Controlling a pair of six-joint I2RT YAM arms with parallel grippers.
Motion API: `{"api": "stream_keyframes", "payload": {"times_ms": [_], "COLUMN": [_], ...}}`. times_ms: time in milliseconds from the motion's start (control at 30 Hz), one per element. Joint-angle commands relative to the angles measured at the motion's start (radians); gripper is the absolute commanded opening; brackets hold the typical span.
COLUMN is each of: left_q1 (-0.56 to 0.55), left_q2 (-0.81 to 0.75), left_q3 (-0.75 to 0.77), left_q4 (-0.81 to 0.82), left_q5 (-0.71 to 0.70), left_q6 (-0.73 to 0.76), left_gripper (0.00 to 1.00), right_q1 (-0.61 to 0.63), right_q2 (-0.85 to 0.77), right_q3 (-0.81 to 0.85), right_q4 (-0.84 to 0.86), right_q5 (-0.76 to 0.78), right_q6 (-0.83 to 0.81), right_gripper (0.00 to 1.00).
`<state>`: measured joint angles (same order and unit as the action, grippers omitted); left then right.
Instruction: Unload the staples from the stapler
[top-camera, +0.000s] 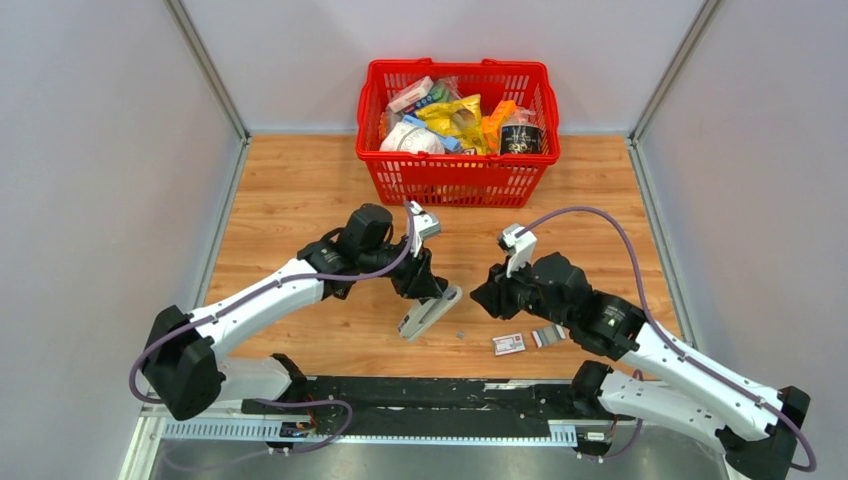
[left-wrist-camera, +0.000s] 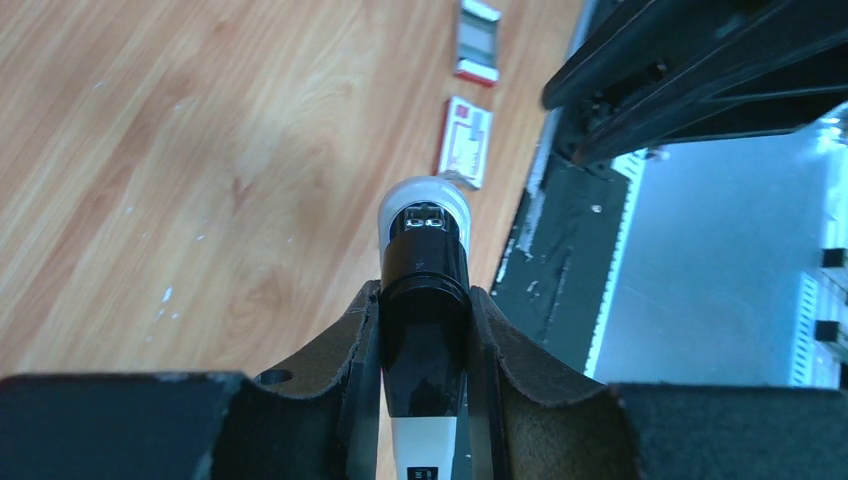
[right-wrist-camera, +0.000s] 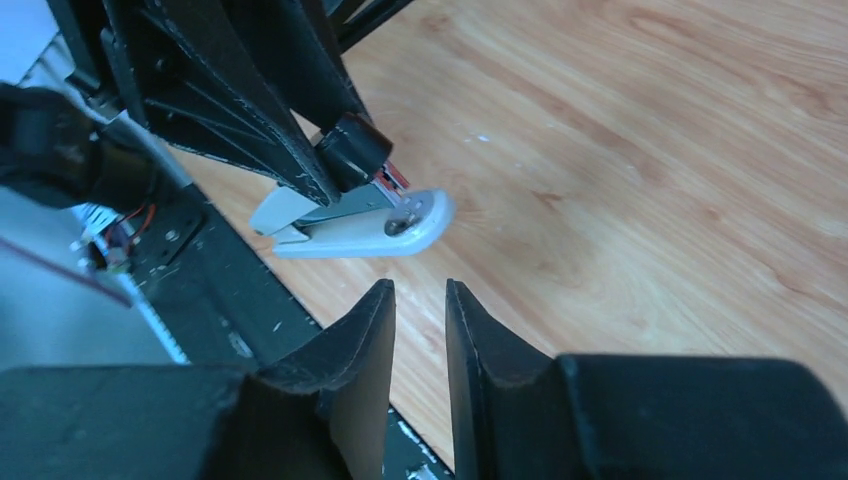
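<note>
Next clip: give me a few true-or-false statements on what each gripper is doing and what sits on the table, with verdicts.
1. The left gripper clamps the stapler. True.
2. The right gripper grips the stapler too. False: its jaws stand slightly apart with nothing between them, short of the stapler.
3. The red basket is empty. False: it is full of packaged goods.
4. A small white-and-red box lies on the table beside the right arm. True.

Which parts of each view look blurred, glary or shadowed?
Top view: even light, sharp, soft shadows on the table. Left wrist: left fingers dark and blurred near the lens, metal plate washed out at right. Right wrist: right fingers soft, stapler sharper.
</note>
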<state>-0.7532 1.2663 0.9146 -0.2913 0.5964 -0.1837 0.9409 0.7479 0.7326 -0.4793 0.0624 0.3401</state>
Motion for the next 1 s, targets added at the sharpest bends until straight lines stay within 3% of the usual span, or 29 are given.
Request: {"api": "stream_keyframes", "payload": {"times_ms": [0, 167, 567, 967], "left_q1": [-0.006, -0.006, -0.017, -0.037], "left_q2": [-0.074, -0.102, -0.160, -0.173], "left_q3": [-0.005, -0.019, -0.033, -0.046], "left_q4": [0.125, 0.159, 0.196, 0.259], "left_q5": [0.186, 0.272, 0.430, 0.502], "left_q6": [-0.028, -0.030, -0.026, -0.059], "left_gripper": [0.00, 0.00, 0.00, 0.00], "right_q1": [-0.002, -0.002, -0.001, -0.001], "right_q2": [0.013, 0.027, 0.018, 0.031], "right_q3": [0.059, 0.086, 0.172, 0.174], "right_q4": [0.021, 0.025, -0.053, -0.055], "right_q5": [-0.171, -0.236, -0.372, -0.506], "right_q6": [-0.041, -0.068, -0.164, -0.191], "right_gripper": [0.31, 0.39, 0.39, 0.44]}}
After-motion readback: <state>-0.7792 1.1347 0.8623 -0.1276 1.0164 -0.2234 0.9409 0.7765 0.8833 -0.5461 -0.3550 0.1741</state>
